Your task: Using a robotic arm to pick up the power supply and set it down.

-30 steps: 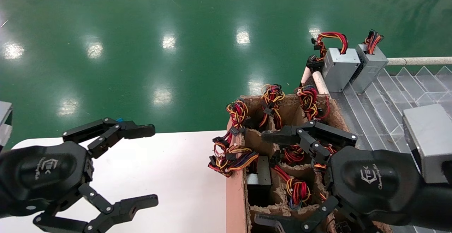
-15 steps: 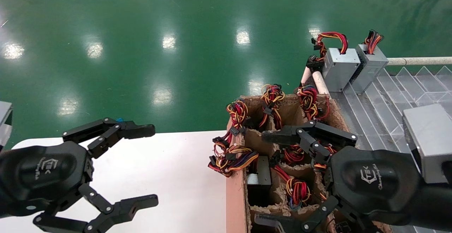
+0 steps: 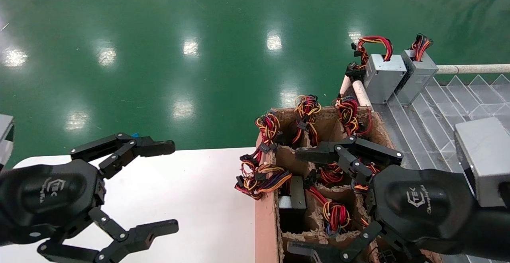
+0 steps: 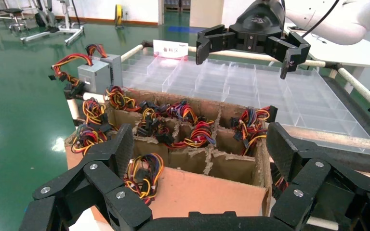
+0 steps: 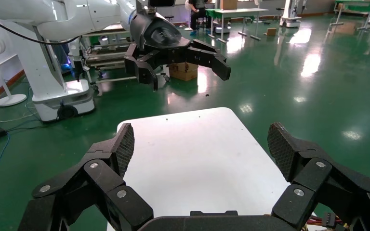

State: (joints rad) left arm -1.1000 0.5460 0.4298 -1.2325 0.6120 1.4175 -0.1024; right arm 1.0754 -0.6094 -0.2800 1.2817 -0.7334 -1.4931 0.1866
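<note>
Right pincer (image 3: 303,201) wide above carton (image 3: 266,223), left pincer (image 3: 169,187) wide over white table (image 3: 207,199), left wrist alone shows perhaps nine cells

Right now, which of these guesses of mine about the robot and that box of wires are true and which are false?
1. Both grippers are open. True: left gripper, right gripper.
2. The right gripper holds a power supply. False: it is empty, above the cardboard box.
3. Two power supplies stand on the clear tray. True.
4. The left gripper is over the cardboard box. False: it is over the white table.
</note>
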